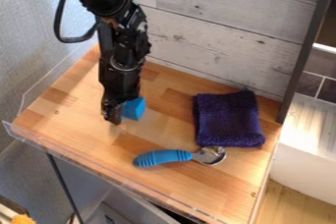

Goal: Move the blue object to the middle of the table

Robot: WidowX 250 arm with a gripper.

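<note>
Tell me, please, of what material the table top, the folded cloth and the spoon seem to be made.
Table top: wood, smooth with a slight sheen, from its joined strips in differing tan tones.
Folded cloth: a soft knit or terry fabric, judging by its nubbly surface.
Spoon: shiny metal bowl, by its bright reflections; ribbed blue handle, probably plastic or rubber.

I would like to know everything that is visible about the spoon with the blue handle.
The spoon has a thick, ridged blue handle and a shiny, rounded head that looks metallic. It lies on the wooden table, handle toward the picture's left. The head is right beside the purple cloth; whether they touch is unclear.
</note>
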